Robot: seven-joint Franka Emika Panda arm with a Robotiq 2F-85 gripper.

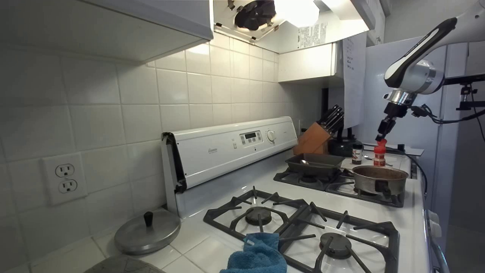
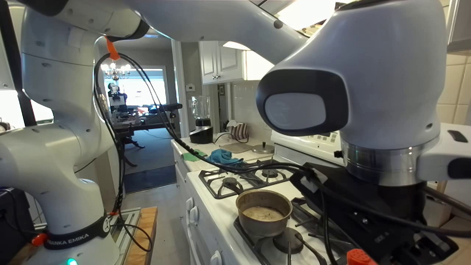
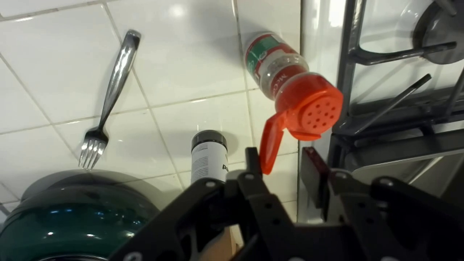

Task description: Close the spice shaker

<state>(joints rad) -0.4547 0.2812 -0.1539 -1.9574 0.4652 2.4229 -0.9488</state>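
Note:
The spice shaker [image 1: 379,155] stands upright on the counter past the stove, a small clear bottle with a red top. Its red top shows at the bottom edge of an exterior view [image 2: 358,257]. In the wrist view the shaker [image 3: 311,101] shows its sifter holes, and its flip lid [image 3: 271,143] is swung open towards the jaws. My gripper [image 3: 280,156] is open. The lid lies between the fingers, against or very close to the left finger; the right finger is apart from it. In an exterior view the gripper [image 1: 380,136] is just above the shaker.
A black-capped jar [image 3: 209,156] stands beside the shaker. A fork [image 3: 115,87] and a dark green kettle [image 3: 76,221] are on the left. Stove grates [image 3: 395,105] lie on the right. A metal pot [image 1: 379,181], baking pan [image 1: 316,165] and knife block [image 1: 312,139] are near.

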